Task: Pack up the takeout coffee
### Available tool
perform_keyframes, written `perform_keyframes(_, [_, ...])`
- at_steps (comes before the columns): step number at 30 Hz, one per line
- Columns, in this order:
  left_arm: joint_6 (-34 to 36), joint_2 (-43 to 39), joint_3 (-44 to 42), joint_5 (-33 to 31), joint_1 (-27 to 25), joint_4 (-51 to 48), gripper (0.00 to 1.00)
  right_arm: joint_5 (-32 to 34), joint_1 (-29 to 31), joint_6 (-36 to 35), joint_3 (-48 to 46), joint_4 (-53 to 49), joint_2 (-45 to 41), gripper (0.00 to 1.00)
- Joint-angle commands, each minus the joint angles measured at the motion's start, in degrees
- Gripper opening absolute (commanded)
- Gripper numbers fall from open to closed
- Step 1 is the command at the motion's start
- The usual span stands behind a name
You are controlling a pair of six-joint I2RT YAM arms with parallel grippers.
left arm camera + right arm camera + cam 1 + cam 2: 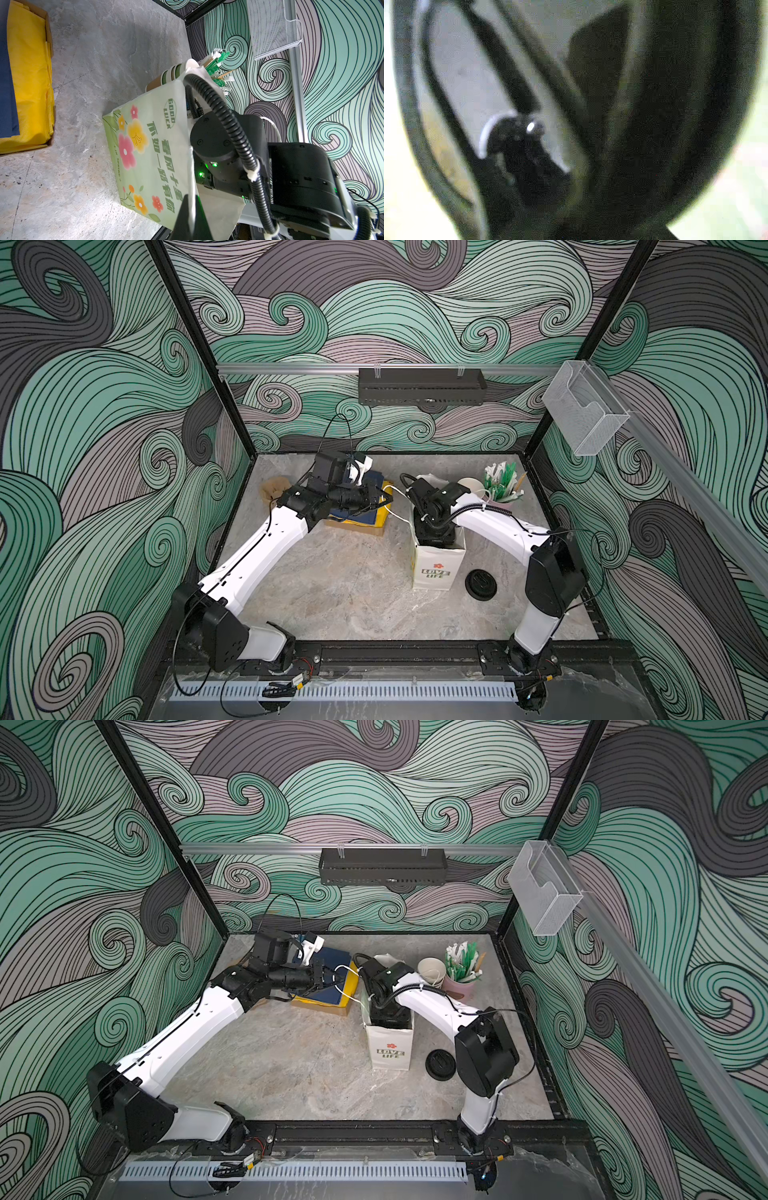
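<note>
Fingers (180, 220) on the left gripper (192, 202) are pinching tight on the white handle (392, 493) of the flower-print bag (436, 568), and that handle is stretching out to the left of the bag. The bag is standing upright a bit right of centre on the table (332, 593). The right arm (490, 522) is reaching straight down into its open top. The right gripper is sitting inside where the top views aren't showing it, so we're not able to tell whether its fingers are wide or clamped on anything. As for the takeout coffee, the right wrist view is giving us only dark blur. The big round black shape (675, 124) is maybe a cup lid down in the bag. One loose black lid (481, 584) is lying just right of the bag.
</note>
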Motion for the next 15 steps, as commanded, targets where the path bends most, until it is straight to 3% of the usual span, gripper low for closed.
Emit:
perform_keyframes(1, [0.3,-0.7,1.4,-0.1,-0.3,0.0,0.00,-2.7,0.4,0.6,-1.0,-7.1,2.2,0.54])
perform_keyframes(15, [0.2,-0.9,1.6,-0.2,-0.3,0.0,0.00,1.0,0.7,0.9,3.9,-9.1,-6.3,0.54])
